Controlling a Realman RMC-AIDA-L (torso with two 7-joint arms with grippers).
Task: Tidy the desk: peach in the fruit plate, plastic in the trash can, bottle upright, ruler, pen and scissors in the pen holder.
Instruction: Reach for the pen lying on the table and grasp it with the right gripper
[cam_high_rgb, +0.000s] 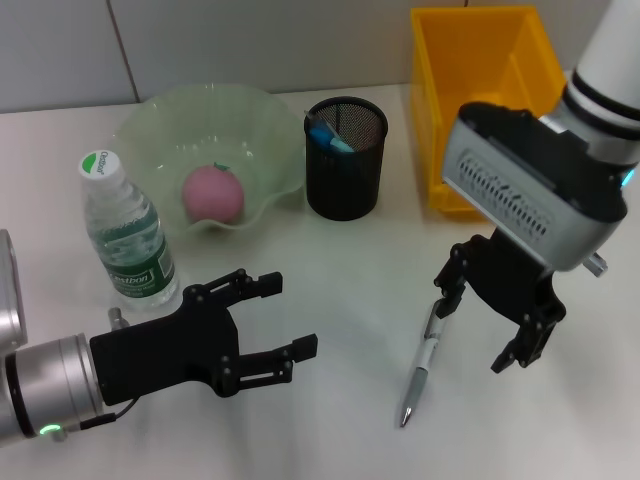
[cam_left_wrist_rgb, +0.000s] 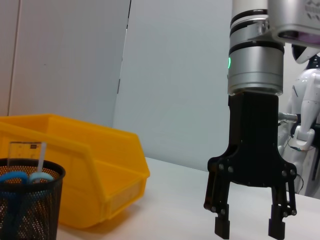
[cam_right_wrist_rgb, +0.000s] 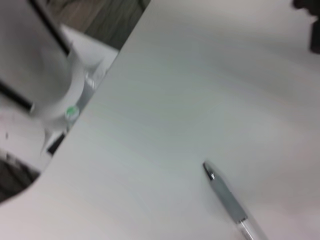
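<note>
The pen (cam_high_rgb: 421, 365) is seen lying flat on the worktop (cam_high_rgb: 340, 300), tip toward the near edge, just below the right end effector (cam_high_rgb: 492, 318), which hangs over its upper end w/ fingers spread and nothing held. The pen is judged light, stiff, thin and prob. slick on the barrel, so it could roll or skid if nudged from one side. The best hold is judged to be across the mid-barrel, approx. at the clear section, fingers straddling it square-on.

The left end effector (cam_high_rgb: 268, 325) is parked low at the near left, also spread and empty, close beside the bottle (cam_high_rgb: 128, 237), which is already upright. The peach (cam_high_rgb: 212, 193) is sitting in the fruit plate (cam_high_rgb: 160, 125).

Room: open worktop all around the pen, nothing crowding it. The pen holder (cam_high_rgb: 345, 160) is up and to the left, already holding scissors (cam_left_wrist_rgb: 22, 178) and ruler (cam_left_wrist_rgb: 22, 151), so the free gap inside is narrow. The yellow bin (cam_high_rgb: 440, 120) stands close beside the holder; its wall should be cleared on the carry.
</note>
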